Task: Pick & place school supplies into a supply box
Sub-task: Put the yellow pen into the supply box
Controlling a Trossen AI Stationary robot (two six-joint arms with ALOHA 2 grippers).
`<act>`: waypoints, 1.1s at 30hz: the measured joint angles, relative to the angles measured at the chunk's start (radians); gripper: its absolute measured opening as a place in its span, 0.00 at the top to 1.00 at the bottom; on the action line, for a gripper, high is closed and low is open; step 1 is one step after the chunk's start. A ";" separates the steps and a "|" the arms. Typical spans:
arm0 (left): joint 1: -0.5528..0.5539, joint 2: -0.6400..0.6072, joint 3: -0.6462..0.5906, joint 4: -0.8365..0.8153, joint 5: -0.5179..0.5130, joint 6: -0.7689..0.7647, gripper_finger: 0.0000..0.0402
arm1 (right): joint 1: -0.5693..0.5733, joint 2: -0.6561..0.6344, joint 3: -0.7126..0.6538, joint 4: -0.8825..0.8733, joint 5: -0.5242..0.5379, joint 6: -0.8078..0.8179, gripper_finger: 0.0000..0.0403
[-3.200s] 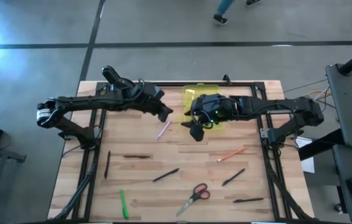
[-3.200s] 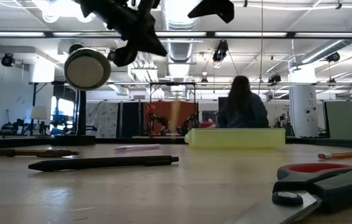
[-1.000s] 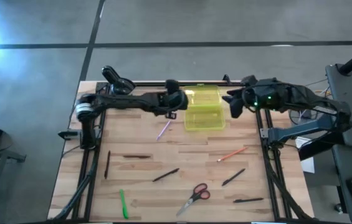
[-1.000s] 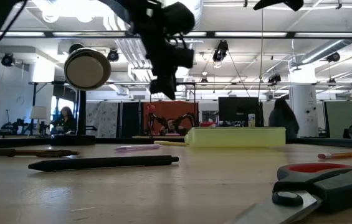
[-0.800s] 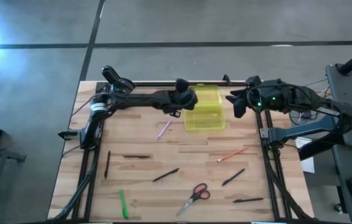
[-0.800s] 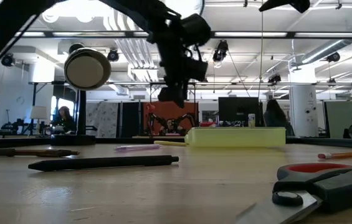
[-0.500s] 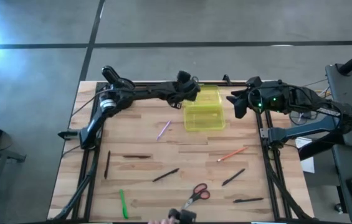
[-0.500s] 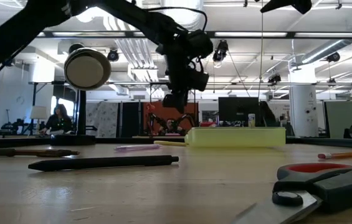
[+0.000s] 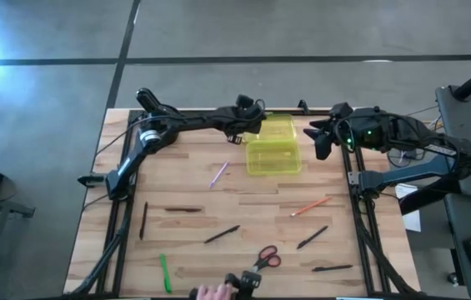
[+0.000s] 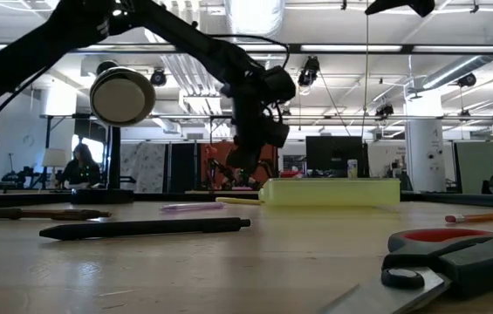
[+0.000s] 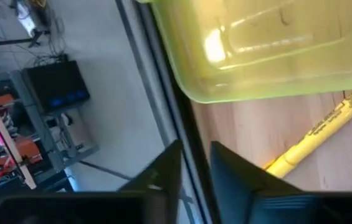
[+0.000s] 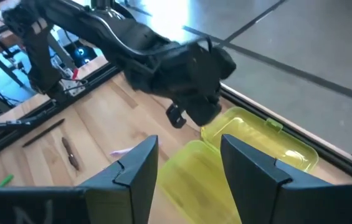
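Observation:
The supply box [image 9: 273, 148], translucent yellow-green, stands at the table's far middle with its lid [image 12: 269, 140] laid open toward the far edge. My left gripper [image 11: 194, 158] hangs low at the lid's left corner, its fingers a narrow gap apart with nothing between them. A yellow pen [image 11: 325, 134] lies on the wood just beside one finger. My right gripper [image 9: 317, 146] waits open, high up to the right of the box. A pink-purple pen [image 9: 218, 173], an orange pencil [image 9: 310, 206], a green pen [image 9: 165, 273], red-handled scissors [image 9: 260, 260] and several black pens lie flat nearer me.
The black frame rail [image 11: 163, 106] runs along the far edge right behind my left gripper. A person's hand [image 9: 214, 292] with a dark object reaches in at the near edge by the scissors. A round black knob [image 10: 122, 96] stands at the far left.
My left gripper has swung toward the far edge and the box's lid corner, sinking lower and rolling at the wrist, while its arm has drawn in along the far rail. A person's hand has come in at the near edge.

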 joint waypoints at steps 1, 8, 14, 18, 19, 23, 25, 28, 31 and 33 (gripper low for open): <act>0.000 0.008 0.000 0.004 0.000 0.014 0.91 | 0.000 -0.003 0.000 0.001 0.000 0.000 0.59; 0.013 0.028 0.000 0.005 0.112 0.081 1.00 | 0.000 -0.021 0.000 0.005 -0.002 0.000 0.59; 0.044 0.027 0.000 -0.025 0.275 0.078 1.00 | -0.001 -0.037 0.001 0.004 -0.002 0.001 0.60; 0.069 0.031 0.000 -0.070 0.324 0.073 1.00 | -0.001 -0.044 0.005 0.006 -0.002 0.003 0.62; 0.075 0.036 0.000 -0.079 0.333 0.068 1.00 | -0.001 -0.047 0.005 0.006 -0.002 0.004 0.62; 0.092 0.047 0.000 -0.113 0.367 0.057 1.00 | -0.001 -0.055 0.005 0.006 -0.002 0.008 0.63; 0.098 0.047 0.000 -0.115 0.381 0.054 1.00 | -0.001 -0.058 0.005 0.007 -0.002 0.018 0.64; 0.106 0.047 0.000 -0.118 0.412 0.036 1.00 | -0.001 -0.062 0.005 0.006 -0.002 0.028 0.65; 0.107 0.047 0.000 -0.150 0.439 0.029 1.00 | -0.001 -0.064 0.005 0.007 -0.002 0.031 0.66; 0.107 0.047 0.000 -0.189 0.481 0.027 1.00 | -0.001 -0.064 0.005 0.013 -0.001 0.042 0.67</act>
